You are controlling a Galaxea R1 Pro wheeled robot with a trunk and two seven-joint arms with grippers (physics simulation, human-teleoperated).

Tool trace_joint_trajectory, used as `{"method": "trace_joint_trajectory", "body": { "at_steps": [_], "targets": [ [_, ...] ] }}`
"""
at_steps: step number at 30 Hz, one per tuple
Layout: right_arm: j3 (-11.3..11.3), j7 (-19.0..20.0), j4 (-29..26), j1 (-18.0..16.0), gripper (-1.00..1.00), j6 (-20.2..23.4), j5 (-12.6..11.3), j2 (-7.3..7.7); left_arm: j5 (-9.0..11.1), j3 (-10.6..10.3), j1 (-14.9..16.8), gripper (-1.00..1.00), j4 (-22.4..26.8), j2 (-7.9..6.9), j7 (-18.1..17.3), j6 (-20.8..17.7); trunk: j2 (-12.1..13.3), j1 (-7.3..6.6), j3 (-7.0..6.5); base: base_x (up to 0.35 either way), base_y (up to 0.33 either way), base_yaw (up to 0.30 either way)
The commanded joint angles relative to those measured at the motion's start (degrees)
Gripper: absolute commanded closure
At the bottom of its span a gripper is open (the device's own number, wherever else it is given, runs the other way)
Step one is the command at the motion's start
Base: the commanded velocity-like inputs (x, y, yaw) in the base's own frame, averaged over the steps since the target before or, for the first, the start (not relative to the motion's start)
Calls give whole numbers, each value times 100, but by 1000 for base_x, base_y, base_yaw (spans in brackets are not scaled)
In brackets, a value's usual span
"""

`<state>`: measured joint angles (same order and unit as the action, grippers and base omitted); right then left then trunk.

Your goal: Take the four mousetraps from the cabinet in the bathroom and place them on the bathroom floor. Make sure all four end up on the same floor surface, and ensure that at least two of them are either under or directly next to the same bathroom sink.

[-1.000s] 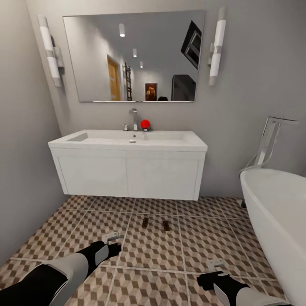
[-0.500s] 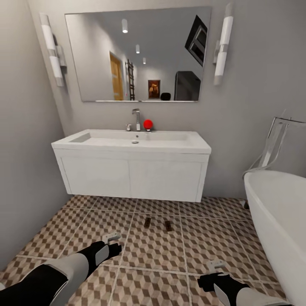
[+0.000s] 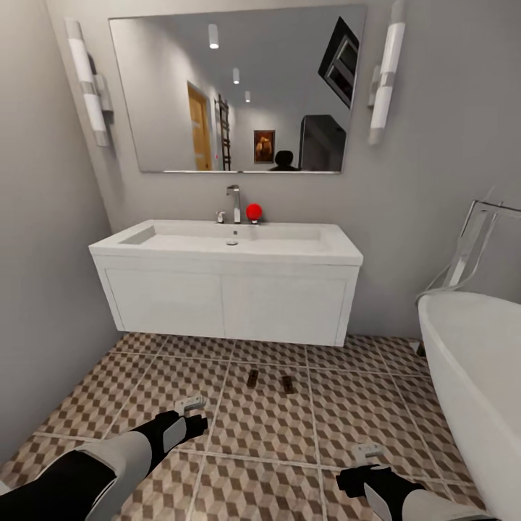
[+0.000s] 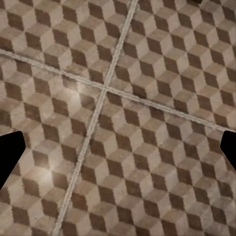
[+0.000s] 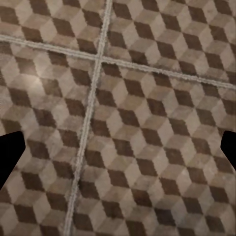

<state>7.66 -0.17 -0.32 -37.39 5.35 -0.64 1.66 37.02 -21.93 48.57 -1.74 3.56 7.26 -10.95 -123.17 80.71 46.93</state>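
Two small brown mousetraps, one [image 3: 252, 378] beside the other [image 3: 288, 384], lie flat on the cube-patterned bathroom floor [image 3: 362, 405], just in front of the white wall-hung bathroom sink [image 3: 228, 286]. The left gripper [image 3: 192, 402] and right gripper [image 3: 367, 453] hover low over bare tiles, both spread wide, empty. A white bathtub [image 3: 470, 376] stands at the right.

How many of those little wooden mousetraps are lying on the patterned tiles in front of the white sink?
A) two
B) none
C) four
A: two mousetraps lie side by side on the bathroom floor, just in front of the bathroom sink.
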Motion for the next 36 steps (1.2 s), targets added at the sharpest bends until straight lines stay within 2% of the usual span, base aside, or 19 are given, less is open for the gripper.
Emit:
{"method": "trace_joint_trajectory", "body": {
  "at_steps": [1, 9, 31, 36],
  "targets": [
    [43, -2, -4, -3, -100, 27, -7, 1, 51, -48, 7, -100, -8, 3, 13, -12, 39, -24, -4, 0, 0, 5],
    [50, -10, -3, 10, -100, 27, 1, -6, 51, -48, 5, -100, -10, 2, 32, -18, 360, -199, -98, 0, 0, 2],
    [49, -7, 4, 31, -100, 36, 9, -2, 71, -8, -31, -100, -70, -21, 48, -73, 1242, -683, -486, 0, 0, 0],
    [51, 1, 5, 77, -100, 36, 11, -1, 170, -3, -161, -100, -79, -47, 55, -67, 1443, -792, -576, 0, 0, 0]
  ]
}}
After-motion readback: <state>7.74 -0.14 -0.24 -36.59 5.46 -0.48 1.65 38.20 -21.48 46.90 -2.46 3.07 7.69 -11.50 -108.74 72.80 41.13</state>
